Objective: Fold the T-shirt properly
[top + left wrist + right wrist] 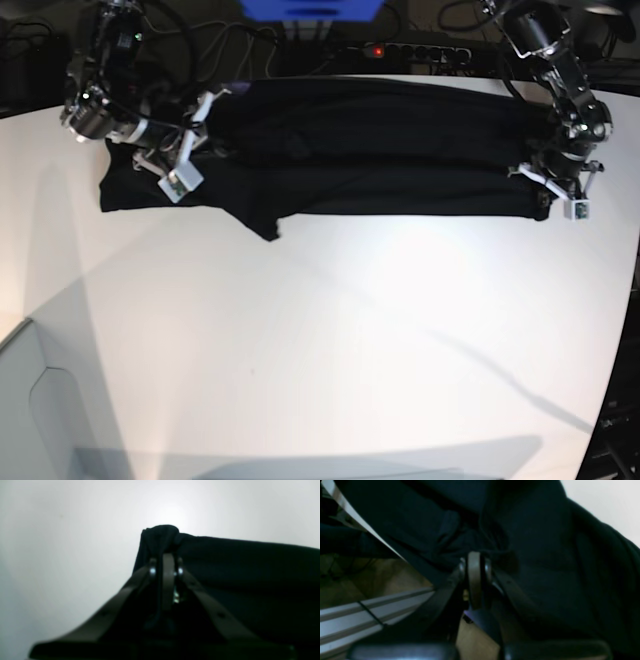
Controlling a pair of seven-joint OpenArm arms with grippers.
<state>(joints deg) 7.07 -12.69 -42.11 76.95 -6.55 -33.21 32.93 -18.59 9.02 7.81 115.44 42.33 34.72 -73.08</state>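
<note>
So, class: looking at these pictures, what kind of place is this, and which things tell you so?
Probably a robotics lab or workshop bench. A plain white table holds only a black T-shirt, gripped at each end by the left gripper and right gripper, with a power strip and cables behind.

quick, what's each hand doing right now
Left hand: closed, pinching a bunched edge of the large black soft cloth T-shirt.
Right hand: closed on the same T-shirt.
</note>
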